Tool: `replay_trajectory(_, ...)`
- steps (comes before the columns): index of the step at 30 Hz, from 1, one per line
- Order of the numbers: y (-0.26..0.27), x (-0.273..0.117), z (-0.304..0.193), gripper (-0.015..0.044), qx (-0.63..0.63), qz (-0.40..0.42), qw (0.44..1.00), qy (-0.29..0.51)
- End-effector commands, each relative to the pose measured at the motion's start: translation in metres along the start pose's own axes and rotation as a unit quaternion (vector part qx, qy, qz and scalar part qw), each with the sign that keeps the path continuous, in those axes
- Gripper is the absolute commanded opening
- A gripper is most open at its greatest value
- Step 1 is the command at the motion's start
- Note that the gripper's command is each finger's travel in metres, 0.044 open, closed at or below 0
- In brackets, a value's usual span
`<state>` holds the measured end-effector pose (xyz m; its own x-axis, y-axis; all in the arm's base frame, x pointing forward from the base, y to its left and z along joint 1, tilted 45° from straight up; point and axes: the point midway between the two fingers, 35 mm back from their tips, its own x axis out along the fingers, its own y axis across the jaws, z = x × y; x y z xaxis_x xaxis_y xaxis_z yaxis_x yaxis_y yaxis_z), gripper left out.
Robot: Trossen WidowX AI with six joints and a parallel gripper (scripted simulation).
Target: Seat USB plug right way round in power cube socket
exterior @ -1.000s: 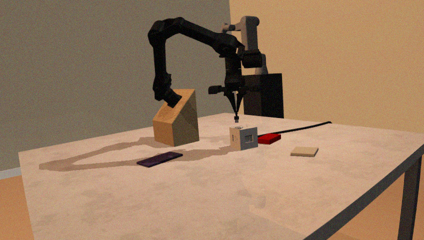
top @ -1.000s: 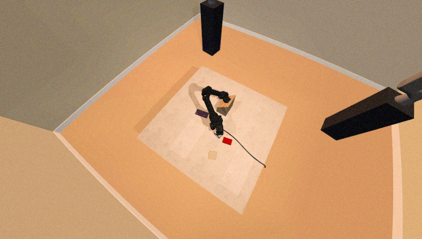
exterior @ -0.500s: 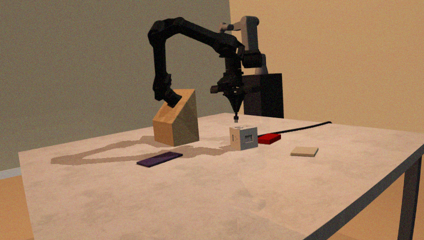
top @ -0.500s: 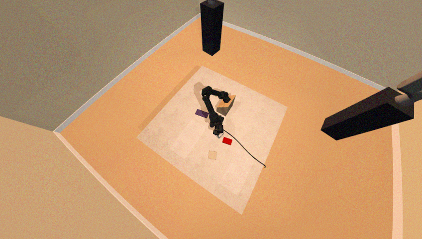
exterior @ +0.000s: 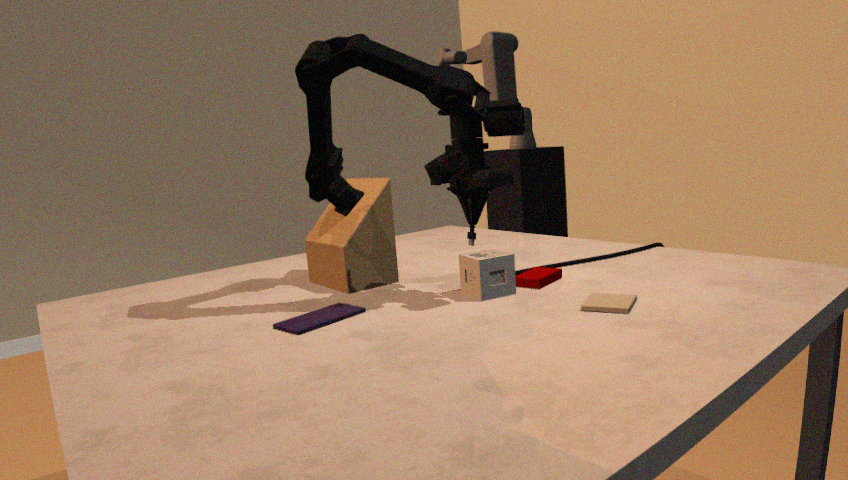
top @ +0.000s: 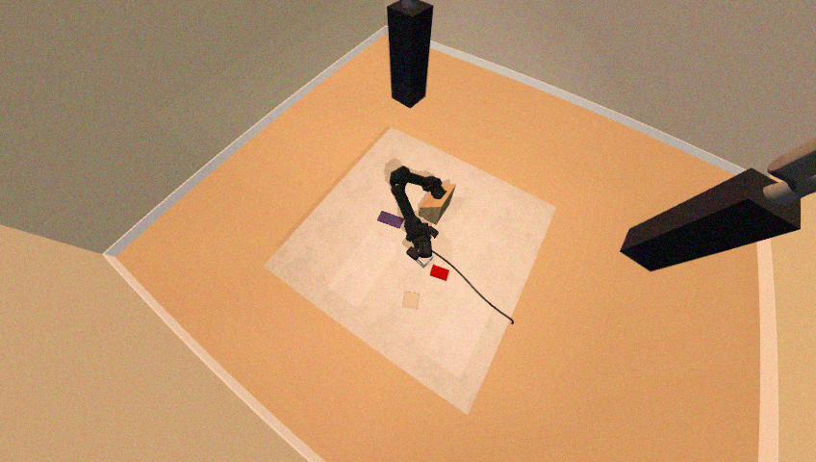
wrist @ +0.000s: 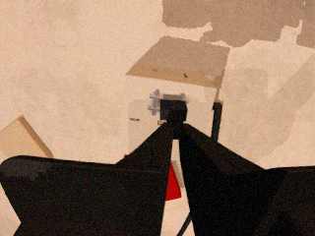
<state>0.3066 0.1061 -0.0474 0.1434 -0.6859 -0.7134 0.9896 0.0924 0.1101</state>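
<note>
My gripper (exterior: 471,226) (wrist: 175,130) points down, shut on the small black USB plug (exterior: 471,235) (wrist: 173,111). The plug's metal end points down, and in the exterior view a small gap shows between it and the top of the pale power cube (exterior: 487,283) (wrist: 140,135). In the wrist view the plug body covers part of the metallic socket frame (wrist: 155,102) on the cube top. The socket opening is mostly hidden, and I cannot tell which way round the plug is. In the top view the arm covers most of the cube.
A red block (top: 439,272) (exterior: 538,277) lies beside the cube, with a beige tile (top: 410,299) (exterior: 608,302) farther off. A black cable (top: 474,289) (exterior: 612,255) runs to the table edge. A purple slab (top: 390,218) (exterior: 319,318) and wooden wedge (exterior: 371,237) stand toward the arm's base.
</note>
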Motion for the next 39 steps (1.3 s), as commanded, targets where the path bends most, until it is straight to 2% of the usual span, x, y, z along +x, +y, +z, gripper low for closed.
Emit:
replay_trajectory(1,-0.0005,0.0003,0.0001,0.0,0.044,-0.001,0.999,0.0)
replay_trajectory(39,0.0001,0.0028,-0.0014,0.0,0.049,0.0,0.999,0.008)
